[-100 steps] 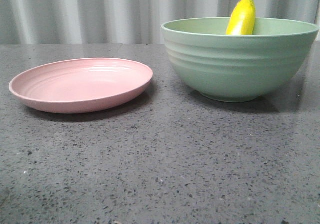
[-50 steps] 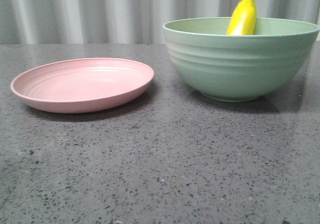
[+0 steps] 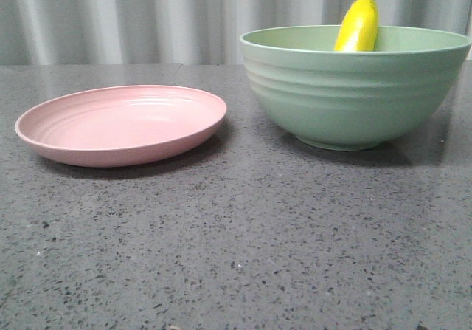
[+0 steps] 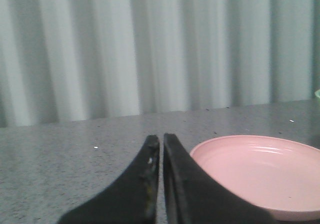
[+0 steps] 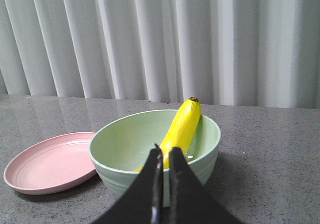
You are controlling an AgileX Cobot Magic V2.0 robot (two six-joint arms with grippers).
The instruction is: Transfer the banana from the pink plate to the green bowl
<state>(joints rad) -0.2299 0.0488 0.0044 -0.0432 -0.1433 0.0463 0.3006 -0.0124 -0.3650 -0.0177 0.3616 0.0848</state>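
Note:
The yellow banana (image 3: 358, 26) leans inside the green bowl (image 3: 354, 94) at the right, its dark tip above the rim; it also shows in the right wrist view (image 5: 181, 129) in the bowl (image 5: 115, 149). The pink plate (image 3: 122, 123) lies empty at the left, and shows in the left wrist view (image 4: 260, 171) and the right wrist view (image 5: 47, 164). My left gripper (image 4: 161, 140) is shut and empty, beside the plate. My right gripper (image 5: 165, 152) is shut and empty, on the near side of the bowl. Neither gripper shows in the front view.
A grey speckled stone table (image 3: 236, 249) carries both dishes. A pale pleated curtain (image 3: 147, 16) hangs behind the table's far edge.

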